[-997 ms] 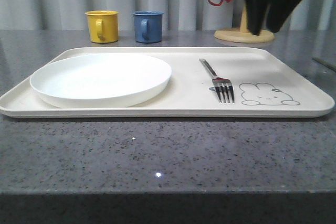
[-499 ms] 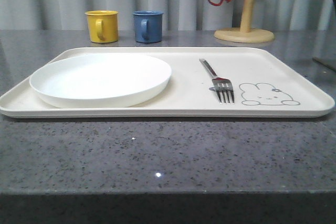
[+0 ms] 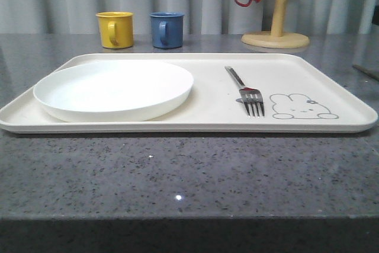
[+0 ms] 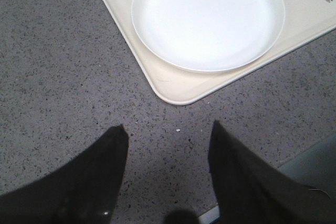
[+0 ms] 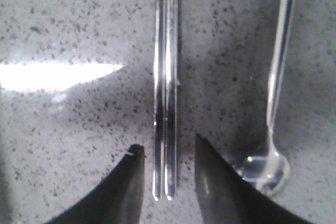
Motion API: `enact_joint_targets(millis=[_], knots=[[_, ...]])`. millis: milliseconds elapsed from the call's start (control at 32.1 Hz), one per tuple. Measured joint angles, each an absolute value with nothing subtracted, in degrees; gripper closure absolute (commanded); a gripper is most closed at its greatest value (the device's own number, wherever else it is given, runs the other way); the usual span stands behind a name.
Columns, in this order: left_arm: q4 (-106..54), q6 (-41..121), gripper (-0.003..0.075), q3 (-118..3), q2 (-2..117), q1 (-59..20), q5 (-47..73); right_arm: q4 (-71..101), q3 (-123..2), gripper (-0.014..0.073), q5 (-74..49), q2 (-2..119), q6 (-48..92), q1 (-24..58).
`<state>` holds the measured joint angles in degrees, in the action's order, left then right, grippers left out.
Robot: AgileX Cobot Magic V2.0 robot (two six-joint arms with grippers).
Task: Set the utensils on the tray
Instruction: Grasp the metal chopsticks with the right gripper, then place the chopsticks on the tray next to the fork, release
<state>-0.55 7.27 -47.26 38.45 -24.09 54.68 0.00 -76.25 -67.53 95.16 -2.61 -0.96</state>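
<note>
While the plate (image 3: 113, 89) and fork (image 3: 245, 92) already lie on the tray (image 3: 331, 81), the chopsticks (image 5: 165, 85) rest side by side on the grey counter (image 5: 68, 129), the spoon (image 5: 273, 103) just beside them. The right gripper (image 5: 167, 174) is spread, one finger either side of the pair near their ends. It should descend squarely and close on both sticks together, avoiding the spoon. The left gripper (image 4: 168, 153) hangs released over bare counter near the tray's corner.
</note>
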Motion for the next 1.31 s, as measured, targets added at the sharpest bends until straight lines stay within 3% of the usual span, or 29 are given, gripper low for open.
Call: enact_joint_targets(millis=[218, 467, 561, 873, 1309], knots=[[-0.5, 7.3, 0.0364, -47.3, 38.4, -24.1, 54.7, 1.0, -76.2, 0.0323, -66.1, 97.4, -2.5, -1.0], [-0.5, 7.3, 0.0364, -47.3, 38.4, -24.1, 54.7, 1.2, -76.2, 0.0522, -65.3, 97.7, -2.3, -1.0], [-0.5, 7.3, 0.0364, -47.3, 38.4, -24.1, 54.7, 1.2, -76.2, 0.0558, -65.3, 97.7, -2.3, -1.0], [-0.5, 7.3, 0.0364, -47.3, 38.4, -24.1, 54.7, 1.3, -76.2, 0.0559, -65.4, 96.6, -2.3, 0.4], [-0.5, 7.3, 0.0364, -47.3, 38.4, -24.1, 54.7, 9.8, -77.7, 0.0557, -63.9, 92.8, -7.0, 16.6]])
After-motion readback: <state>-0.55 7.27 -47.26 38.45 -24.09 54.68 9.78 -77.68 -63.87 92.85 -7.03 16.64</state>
